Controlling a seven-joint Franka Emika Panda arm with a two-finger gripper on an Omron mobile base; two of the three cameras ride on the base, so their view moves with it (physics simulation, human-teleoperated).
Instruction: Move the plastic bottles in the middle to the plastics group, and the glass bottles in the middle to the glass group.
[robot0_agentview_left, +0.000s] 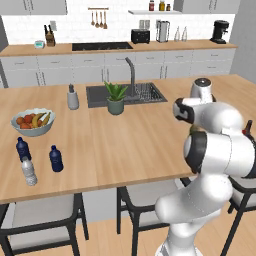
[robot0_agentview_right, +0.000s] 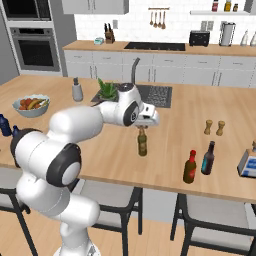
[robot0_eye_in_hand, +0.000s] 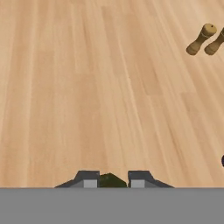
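My gripper (robot0_agentview_right: 142, 127) is closed on the neck of the olive-green glass bottle (robot0_agentview_right: 142, 142), its top showing between my fingers (robot0_eye_in_hand: 89, 179) in the hand view; the bottle hangs just above the wooden counter (robot0_agentview_right: 165, 130), near mid-island. The dark glass bottle (robot0_agentview_right: 208, 158) stands well to the right, with the brown red-capped bottle (robot0_agentview_right: 190, 167) just beside it; a high pinch lets the body swing, so it could slip, or knock those two over when set down.
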